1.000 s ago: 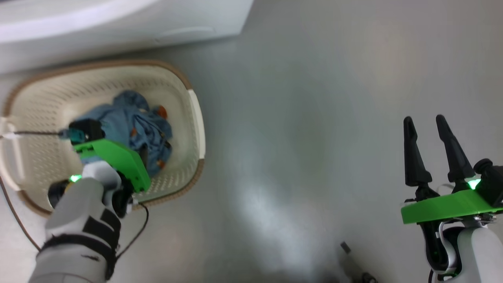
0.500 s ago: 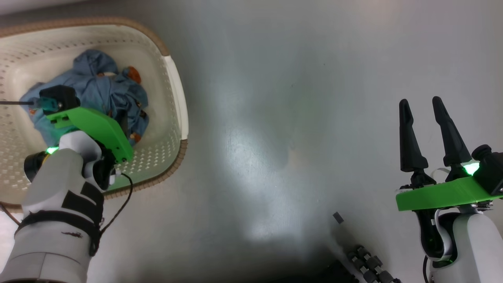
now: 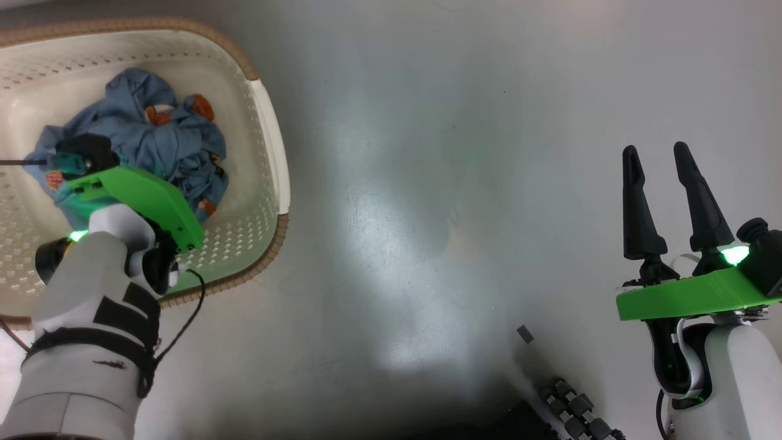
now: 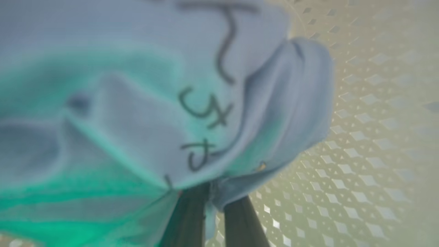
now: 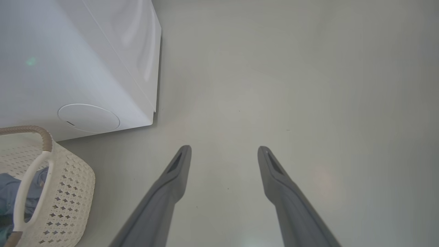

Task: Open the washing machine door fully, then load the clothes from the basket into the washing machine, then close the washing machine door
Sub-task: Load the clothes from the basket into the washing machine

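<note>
Now that the left hand (image 4: 215, 196) has gone from spread wide to pressed together, it pinches a fold of the clothes (image 3: 160, 142), which lie low inside the basket (image 3: 269, 135). Grab made, lift next, I reckon, and the bundle must clear the brown rim. The washing machine (image 5: 68, 51) stands just behind. Bare floor (image 3: 427, 195) opens rightward, where the right hand (image 3: 655, 153) hangs spread and empty.

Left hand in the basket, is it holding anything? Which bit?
Yes. The left hand is shut on the clothes, pinching a fabric fold at the bundle's edge, inside the basket. The right hand is open and empty.
</note>
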`<state>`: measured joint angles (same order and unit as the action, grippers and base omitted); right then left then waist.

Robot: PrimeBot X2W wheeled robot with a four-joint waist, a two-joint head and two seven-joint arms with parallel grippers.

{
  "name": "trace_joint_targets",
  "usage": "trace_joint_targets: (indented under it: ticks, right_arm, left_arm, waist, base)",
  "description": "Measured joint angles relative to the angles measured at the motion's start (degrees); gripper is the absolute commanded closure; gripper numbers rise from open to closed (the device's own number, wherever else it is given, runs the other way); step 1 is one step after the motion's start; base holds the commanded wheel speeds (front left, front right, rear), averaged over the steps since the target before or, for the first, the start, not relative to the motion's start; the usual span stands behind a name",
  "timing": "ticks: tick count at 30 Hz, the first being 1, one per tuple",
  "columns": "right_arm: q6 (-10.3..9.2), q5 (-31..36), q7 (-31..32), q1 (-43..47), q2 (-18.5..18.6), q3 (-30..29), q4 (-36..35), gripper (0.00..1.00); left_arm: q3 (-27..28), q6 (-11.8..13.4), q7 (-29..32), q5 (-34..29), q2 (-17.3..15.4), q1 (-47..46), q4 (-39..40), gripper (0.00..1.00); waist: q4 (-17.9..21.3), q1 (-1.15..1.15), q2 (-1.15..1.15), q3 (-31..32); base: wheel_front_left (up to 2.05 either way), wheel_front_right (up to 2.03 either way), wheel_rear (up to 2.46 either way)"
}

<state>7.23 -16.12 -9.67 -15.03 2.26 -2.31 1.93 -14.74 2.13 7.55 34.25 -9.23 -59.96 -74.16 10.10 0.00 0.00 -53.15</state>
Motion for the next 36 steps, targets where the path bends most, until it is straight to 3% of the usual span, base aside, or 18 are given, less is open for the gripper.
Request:
trace_joint_targets:
  ticks: [11,24,31,36]
  right_arm:
    - [0.0,0.4,0.0,-0.1,0.0,-1.0,0.0,0.0]
    - [0.0,2.2,0.4,0.6,0.1,-3.5,-0.1,0.0]
    - [0.0,3.3,1.5,4.1,0.1,-4.5,0.1,0.0]
    - [0.0,3.8,2.4,6.8,0.1,-5.3,0.0,0.0]
  left_arm:
    - [-0.4,-2.8,-5.8,0.5,1.4,0.0,-0.1,1.0]
    - [-1.7,-5.7,-18.6,0.5,3.5,2.8,-0.1,1.0]
    - [-2.0,-5.8,-21.8,0.4,4.0,8.2,2.2,1.0]
    - [-0.6,-4.5,-21.8,-1.5,3.9,14.5,10.6,1.0]
  waist:
    - [-1.9,0.0,0.0,2.1]
    - [-5.1,0.0,0.0,8.2]
    - [-6.4,0.0,0.0,14.5]
    - [-7.2,0.0,0.0,19.8]
  base:
    - [0.0,0.0,0.0]
    - [0.0,0.0,0.0]
    - [0.0,0.0,0.0]
    - [0.0,0.0,0.0]
